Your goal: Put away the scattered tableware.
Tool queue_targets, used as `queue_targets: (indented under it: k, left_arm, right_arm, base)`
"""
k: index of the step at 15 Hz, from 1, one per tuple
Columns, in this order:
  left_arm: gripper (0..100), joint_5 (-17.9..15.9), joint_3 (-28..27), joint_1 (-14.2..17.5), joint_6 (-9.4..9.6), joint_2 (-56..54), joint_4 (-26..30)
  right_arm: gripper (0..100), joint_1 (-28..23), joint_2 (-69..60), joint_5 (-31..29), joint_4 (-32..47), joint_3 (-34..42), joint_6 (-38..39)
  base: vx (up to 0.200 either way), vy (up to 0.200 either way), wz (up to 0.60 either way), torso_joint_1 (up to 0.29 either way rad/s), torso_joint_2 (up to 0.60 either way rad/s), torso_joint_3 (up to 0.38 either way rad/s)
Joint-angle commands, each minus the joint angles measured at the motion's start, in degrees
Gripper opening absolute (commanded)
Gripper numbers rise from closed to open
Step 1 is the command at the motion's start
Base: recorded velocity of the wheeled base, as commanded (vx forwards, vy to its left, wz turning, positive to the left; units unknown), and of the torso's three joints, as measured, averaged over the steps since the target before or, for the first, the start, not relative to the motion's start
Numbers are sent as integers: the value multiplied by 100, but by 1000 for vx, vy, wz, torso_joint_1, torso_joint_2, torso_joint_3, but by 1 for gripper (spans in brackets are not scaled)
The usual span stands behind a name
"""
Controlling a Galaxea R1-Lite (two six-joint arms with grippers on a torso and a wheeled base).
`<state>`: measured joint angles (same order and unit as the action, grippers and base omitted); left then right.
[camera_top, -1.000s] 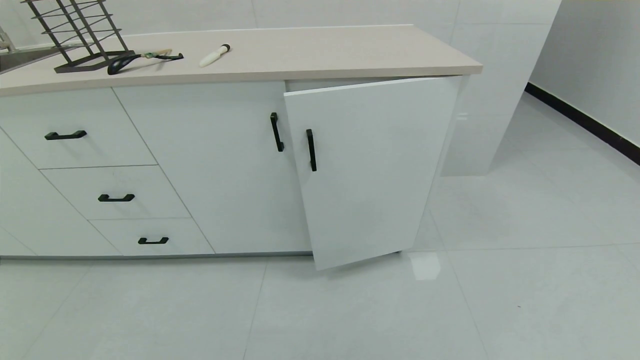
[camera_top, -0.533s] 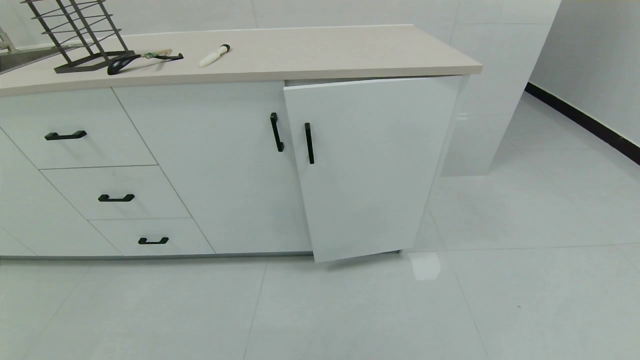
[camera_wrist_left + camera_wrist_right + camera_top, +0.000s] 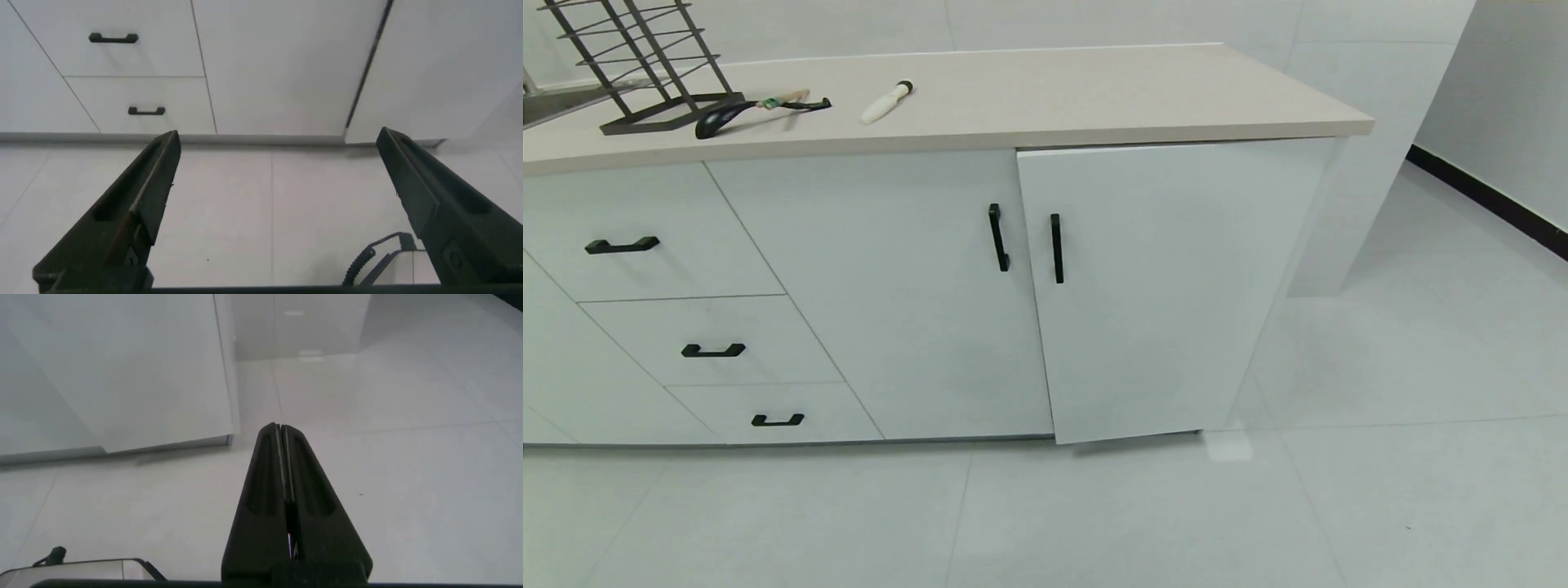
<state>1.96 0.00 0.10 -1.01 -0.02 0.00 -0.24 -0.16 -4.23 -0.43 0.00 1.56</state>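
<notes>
Seeing door (image 3: 1168,286) nearly shut now, ajar a sec ago | got left jaws spread, right jaws pressed together | better nudge flush with right, slowly

Beige countertop (image 3: 1094,90), pale tiled floor (image 3: 1339,506)

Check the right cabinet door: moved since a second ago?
Yes. The right cabinet door swung inward: its top edge, earlier angled out from the countertop, now runs along under it, nearly shut.

1. You face a white cabinet (image 3: 874,286) with black handles (image 3: 1056,248), under a beige table (image 3: 1054,90).
2. Around you are pale glossy floor tiles (image 3: 1339,506), white walls (image 3: 1094,20), and black skirting (image 3: 1486,198) at the right.
</notes>
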Motion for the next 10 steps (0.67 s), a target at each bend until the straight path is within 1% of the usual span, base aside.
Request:
queue_targets:
  k: [1, 10]
  left_arm:
    - [100, 6, 0, -1, -4, 2, 0]
    - [100, 6, 0, -1, -13, 2, 0]
  right_arm:
    - [0, -2, 16, 1, 8, 0, 2]
    - [0, -2, 16, 1, 16, 0, 2]
  base:
    - [0, 200, 0, 2, -2, 2]
    - [0, 200, 0, 1, 2, 2]
